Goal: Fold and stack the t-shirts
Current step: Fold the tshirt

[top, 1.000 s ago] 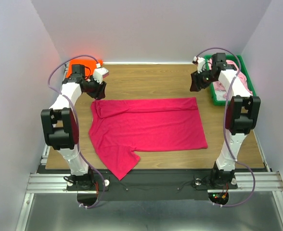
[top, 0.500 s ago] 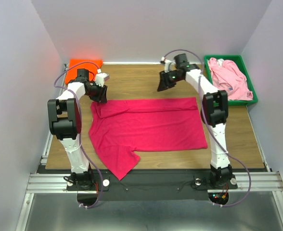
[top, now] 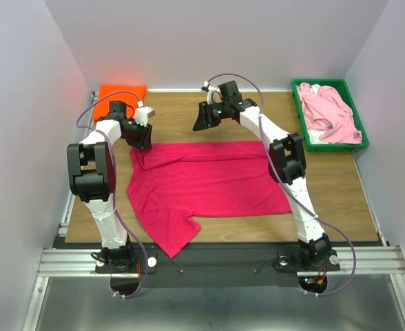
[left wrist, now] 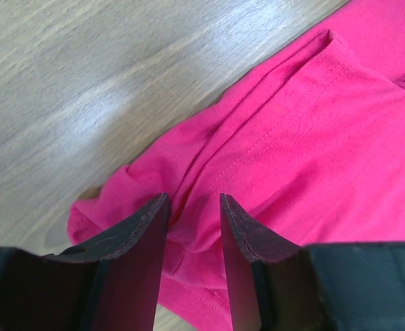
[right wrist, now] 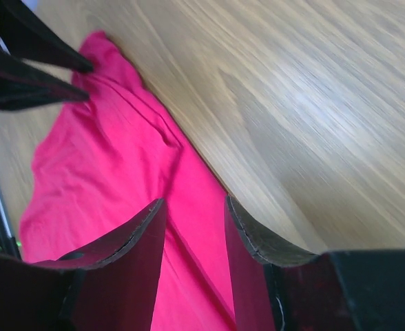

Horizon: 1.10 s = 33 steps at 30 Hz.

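The crimson-magenta t-shirt (top: 216, 179) lies spread flat on the wooden table. My left gripper (top: 140, 136) is down at its far left corner; in the left wrist view (left wrist: 193, 207) the jaws stand apart with a bunched fold of the shirt (left wrist: 313, 124) between them. My right gripper (top: 201, 121) is open and empty just above the middle of the shirt's far edge (right wrist: 106, 158). The bright orange t-shirt (top: 122, 93) lies folded at the far left. The pale pink t-shirt (top: 330, 114) lies crumpled in the green tray (top: 319, 81).
The tray stands at the far right corner. Bare wood (top: 326, 186) shows right of the crimson shirt and along the far edge. A sleeve (top: 171, 238) hangs over the table's near edge. Grey walls close in three sides.
My right arm has swung left from the green tray to the middle of the shirt's far edge. My left gripper has come down onto the shirt's far left corner.
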Motion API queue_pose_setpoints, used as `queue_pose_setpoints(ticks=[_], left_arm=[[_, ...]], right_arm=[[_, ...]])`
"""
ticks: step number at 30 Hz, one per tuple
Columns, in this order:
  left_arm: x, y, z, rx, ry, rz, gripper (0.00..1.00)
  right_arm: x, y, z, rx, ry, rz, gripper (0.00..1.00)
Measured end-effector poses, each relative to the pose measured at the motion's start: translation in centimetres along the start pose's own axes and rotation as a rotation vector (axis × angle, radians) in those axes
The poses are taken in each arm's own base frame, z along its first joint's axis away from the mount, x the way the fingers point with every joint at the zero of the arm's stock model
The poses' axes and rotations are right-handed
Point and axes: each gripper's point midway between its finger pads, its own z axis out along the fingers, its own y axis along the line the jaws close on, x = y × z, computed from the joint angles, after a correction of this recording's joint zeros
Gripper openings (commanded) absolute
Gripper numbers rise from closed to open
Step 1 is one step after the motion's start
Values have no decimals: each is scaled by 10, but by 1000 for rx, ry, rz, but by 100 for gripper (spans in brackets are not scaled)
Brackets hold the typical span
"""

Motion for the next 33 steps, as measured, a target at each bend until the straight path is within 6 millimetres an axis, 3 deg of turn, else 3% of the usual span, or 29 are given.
queue_pose_setpoints(ticks=[5,14,22,29,33], left_arm=[[-3,-3,-13,-9,-20,-17,46],[-4,-1,-25,-15,-43,-46,47],[11,-5,-21,6,-15,-74,47],[11,-6,-21,11,-17,-74,46],[11,-6,-21,11,-18,-74,46]], right_arm=[[1,15,35,-49,-25,25,44],[30,39,82,-113,14,83,44],[36,48,90,-131,21,82,44],[47,39,95,-116,31,88,44],[44,37,94,-94,17,62,44]])
